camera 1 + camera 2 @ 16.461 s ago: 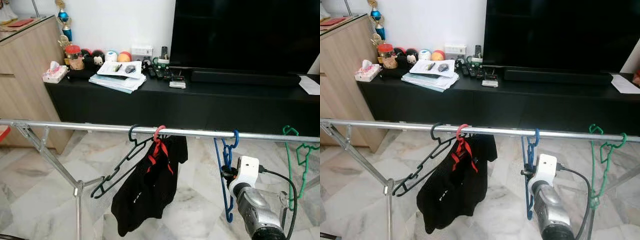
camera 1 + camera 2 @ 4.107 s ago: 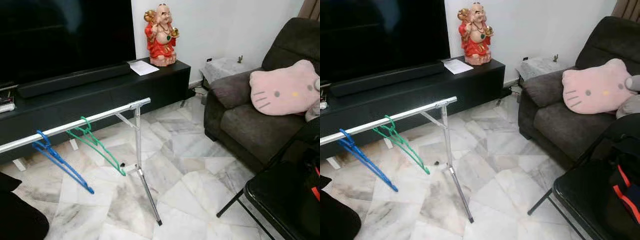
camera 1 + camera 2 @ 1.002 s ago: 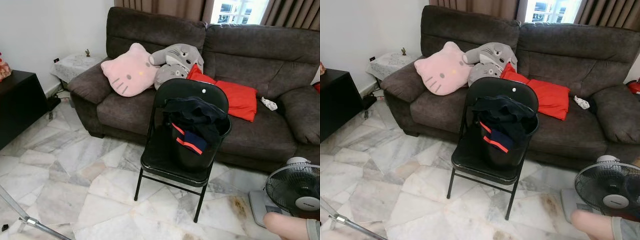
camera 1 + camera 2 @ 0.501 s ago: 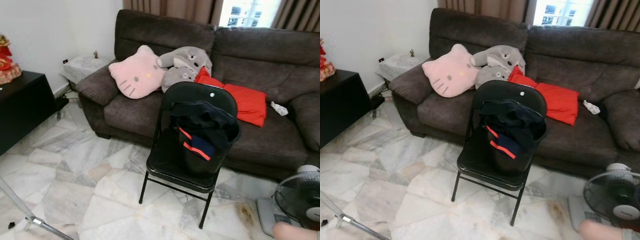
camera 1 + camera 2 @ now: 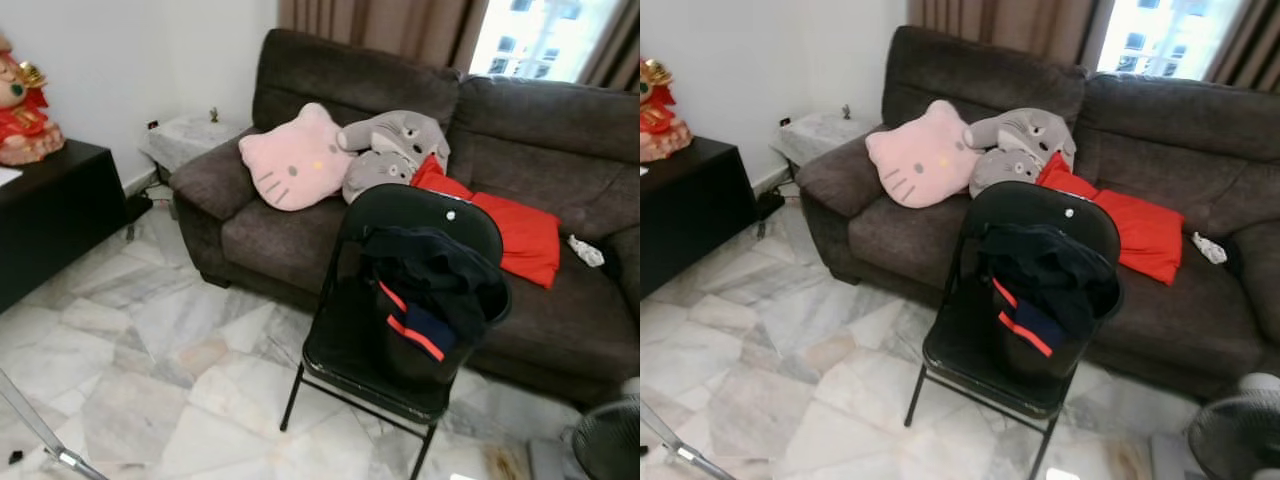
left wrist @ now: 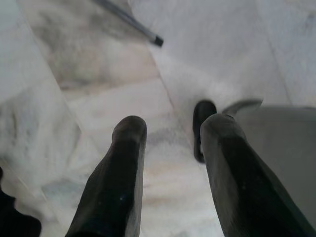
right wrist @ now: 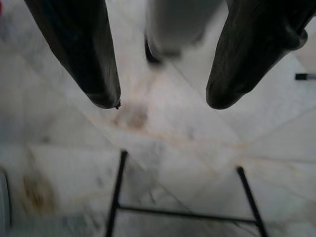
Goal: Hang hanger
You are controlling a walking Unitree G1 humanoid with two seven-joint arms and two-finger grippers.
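A dark brown sofa [image 5: 560, 130] fills the upper right of my head view, with a pink cat-face cushion [image 5: 295, 160], a grey plush [image 5: 395, 145] and a red cushion [image 5: 520, 225] on its seat. Before it, at centre, a black folding chair [image 5: 390, 330] stands on the marble floor [image 5: 130, 360], carrying a heap of dark clothes [image 5: 430, 290] with a red stripe. A black cabinet [image 5: 50, 220] sits at the left edge. I cannot make out a hanger anywhere. My left end effector [image 6: 170, 131] points down at the floor, fingers spread and empty. My right end effector [image 7: 163, 101] hangs wide and empty above the chair's legs [image 7: 116, 192].
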